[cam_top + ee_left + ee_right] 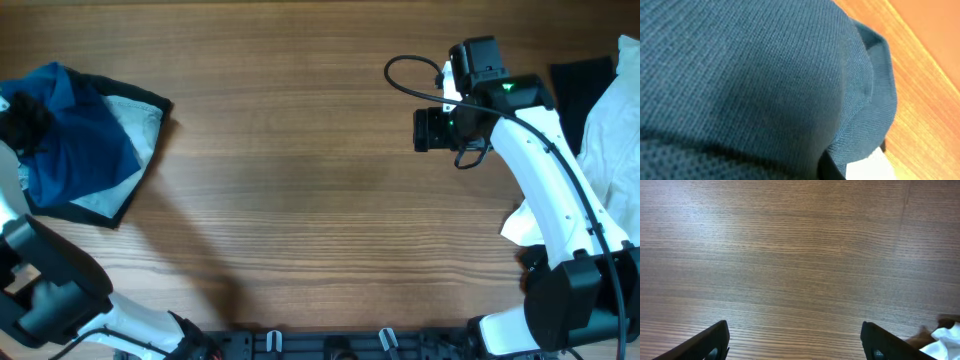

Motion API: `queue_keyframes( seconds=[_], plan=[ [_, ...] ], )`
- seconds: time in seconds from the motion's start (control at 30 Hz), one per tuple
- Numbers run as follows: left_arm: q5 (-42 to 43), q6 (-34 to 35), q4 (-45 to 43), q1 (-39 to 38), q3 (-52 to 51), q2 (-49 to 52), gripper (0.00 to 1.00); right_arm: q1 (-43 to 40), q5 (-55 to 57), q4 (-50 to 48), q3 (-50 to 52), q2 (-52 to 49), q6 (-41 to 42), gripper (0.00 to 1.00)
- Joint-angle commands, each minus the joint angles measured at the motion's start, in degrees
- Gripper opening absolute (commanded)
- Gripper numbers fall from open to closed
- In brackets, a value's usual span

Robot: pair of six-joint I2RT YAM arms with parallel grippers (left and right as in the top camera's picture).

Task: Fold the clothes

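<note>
The deep-blue shirt [75,135] lies bunched at the table's far left, with a white cloth and a black cloth showing beneath it. It fills the left wrist view [755,75], where a ribbed blue hem and a white patch [867,170] show at the lower right. My left gripper [20,118] is raised over the shirt's left part; its fingers are hidden. My right gripper [422,130] hovers over bare wood at the right centre, and its fingers [795,332] are wide open and empty.
A white garment [612,125] is heaped at the right edge, and a corner of it shows in the right wrist view [947,335]. A black garment [583,88] lies next to it at the back. The wooden table [300,200] spans the view.
</note>
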State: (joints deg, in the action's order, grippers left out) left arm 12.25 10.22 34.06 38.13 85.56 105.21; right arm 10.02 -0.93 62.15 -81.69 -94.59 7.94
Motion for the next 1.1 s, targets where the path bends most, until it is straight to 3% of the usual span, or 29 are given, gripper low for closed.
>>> queue_keyframes(
  seconds=[0.0,0.03,0.17,0.33,0.4,0.47,0.63,0.73,0.8,0.9,1.07],
  plan=[
    [-3.02,0.52,-0.61,2.80,0.59,1.46,0.89,-0.15,1.33,0.33,-0.33,0.04,1.22,0.85],
    [-7.10,0.59,-0.66,3.87,0.59,1.40,1.00,-0.15,1.33,0.48,-0.33,0.04,1.22,0.85],
    [-9.33,3.52,-0.35,8.13,2.38,-4.61,1.00,-0.15,1.33,0.37,-0.33,0.04,1.16,0.87],
    [-6.67,2.05,0.72,5.03,2.49,-10.51,1.00,-0.15,-0.07,-2.62,-0.33,0.04,1.20,0.93],
    [-0.92,-2.75,3.17,-0.92,2.49,-10.62,1.00,-0.15,-4.57,-5.38,-0.33,0.02,1.20,0.98],
    [-0.70,-3.96,6.69,-8.74,2.47,-10.62,1.00,-0.15,-9.11,-8.57,-0.33,-0.02,1.27,0.99],
    [-0.96,-3.78,14.78,-35.34,2.47,-9.25,1.00,-0.92,-11.23,-13.70,-0.33,-0.07,7.30,1.00],
    [-0.96,-2.64,17.51,-45.31,2.47,-8.74,1.00,-4.17,-11.23,-12.79,-0.33,-0.07,7.04,1.00],
    [-0.92,1.25,17.53,-47.82,2.47,-8.90,1.00,-6.19,-11.21,-8.90,-0.39,-0.04,5.62,1.00],
    [-0.94,1.31,19.85,-48.06,2.47,-10.14,1.00,-7.96,-11.21,-4.66,-0.37,0.79,5.16,1.00],
    [-4.09,-6.27,24.11,-48.41,2.47,-17.70,1.00,-8.02,-11.23,-4.11,-0.31,9.14,2.60,1.00]
  ],
)
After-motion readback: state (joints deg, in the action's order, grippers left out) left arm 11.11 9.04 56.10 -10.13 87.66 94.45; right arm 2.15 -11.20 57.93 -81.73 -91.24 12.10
